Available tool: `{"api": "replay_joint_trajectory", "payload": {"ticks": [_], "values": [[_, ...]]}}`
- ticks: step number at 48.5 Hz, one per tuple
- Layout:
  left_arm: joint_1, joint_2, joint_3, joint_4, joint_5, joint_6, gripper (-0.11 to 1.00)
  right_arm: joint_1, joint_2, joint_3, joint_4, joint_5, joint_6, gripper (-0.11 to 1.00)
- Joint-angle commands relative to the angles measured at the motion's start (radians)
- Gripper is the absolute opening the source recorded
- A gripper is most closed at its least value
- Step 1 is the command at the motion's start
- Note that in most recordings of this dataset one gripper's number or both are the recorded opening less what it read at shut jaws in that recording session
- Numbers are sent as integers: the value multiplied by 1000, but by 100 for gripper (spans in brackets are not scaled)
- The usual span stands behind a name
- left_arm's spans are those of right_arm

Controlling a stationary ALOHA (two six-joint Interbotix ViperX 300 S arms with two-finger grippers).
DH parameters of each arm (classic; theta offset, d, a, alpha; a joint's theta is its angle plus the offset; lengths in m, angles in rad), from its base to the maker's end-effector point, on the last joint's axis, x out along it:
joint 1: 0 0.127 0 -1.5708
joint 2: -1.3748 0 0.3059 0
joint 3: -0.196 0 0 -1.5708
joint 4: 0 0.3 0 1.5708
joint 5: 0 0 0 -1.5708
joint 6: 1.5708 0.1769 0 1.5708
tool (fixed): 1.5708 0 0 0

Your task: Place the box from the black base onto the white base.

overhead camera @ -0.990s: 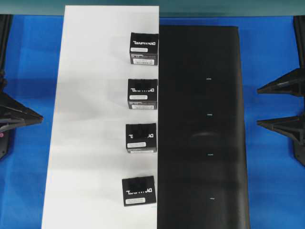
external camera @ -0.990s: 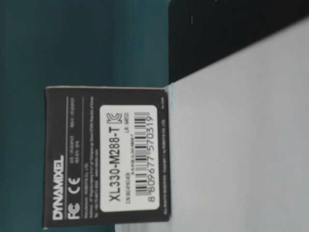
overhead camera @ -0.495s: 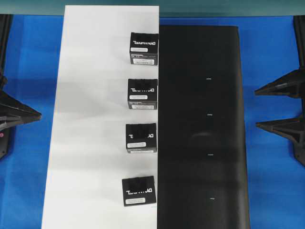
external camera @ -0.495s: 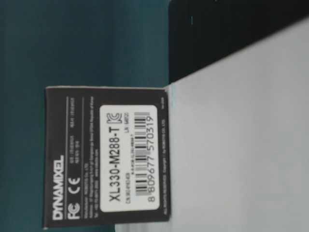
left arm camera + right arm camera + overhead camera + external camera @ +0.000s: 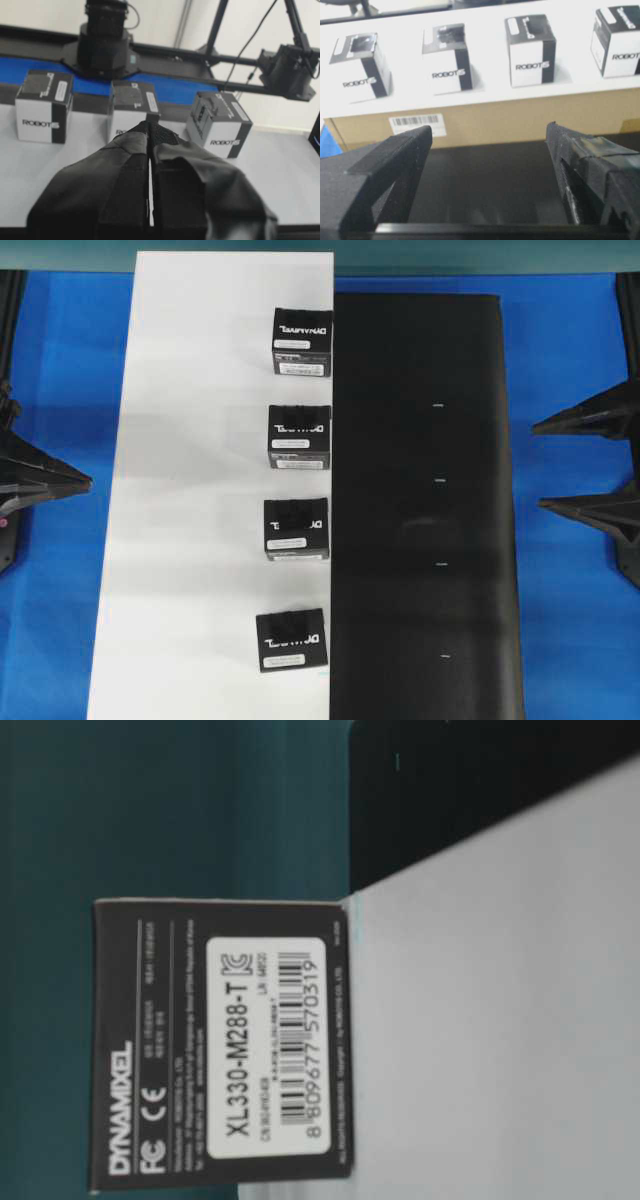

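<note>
Several identical black boxes stand in a column along the right edge of the white base point(image 5: 200, 490): the farthest box point(image 5: 301, 341), one below it point(image 5: 299, 437), a third point(image 5: 296, 529) and the nearest point(image 5: 291, 640). The black base point(image 5: 420, 490) carries nothing. My left gripper point(image 5: 88, 482) is shut and empty, out over the blue surface left of the white base. My right gripper point(image 5: 540, 466) stands open and empty at the right edge of the black base. The right wrist view looks between the right gripper point(image 5: 487, 132) fingers, across the black base point(image 5: 485, 185), at the row of boxes point(image 5: 530, 47).
The blue surface point(image 5: 70, 360) surrounds both bases. The white base sits on a brown carton point(image 5: 520, 117) that rises above the black sheet. In the table-level view the nearest box point(image 5: 220, 1045) fills the left side. The left wrist view shows dark arm mounts point(image 5: 102, 40) behind the boxes.
The right gripper's fingers have shifted slightly at the right edge. The boxes and the left gripper stay where they were.
</note>
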Motion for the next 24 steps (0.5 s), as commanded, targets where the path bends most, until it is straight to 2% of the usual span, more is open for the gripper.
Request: {"api": "replay_joint_trajectory", "payload": {"ticks": [1, 24], "values": [[0, 9, -11, 3, -11, 2, -2, 0, -2, -8, -9, -15, 0, 91], [0, 3, -11, 3, -12, 3, -2, 2, -5, -8, -9, -54, 8, 91]]}}
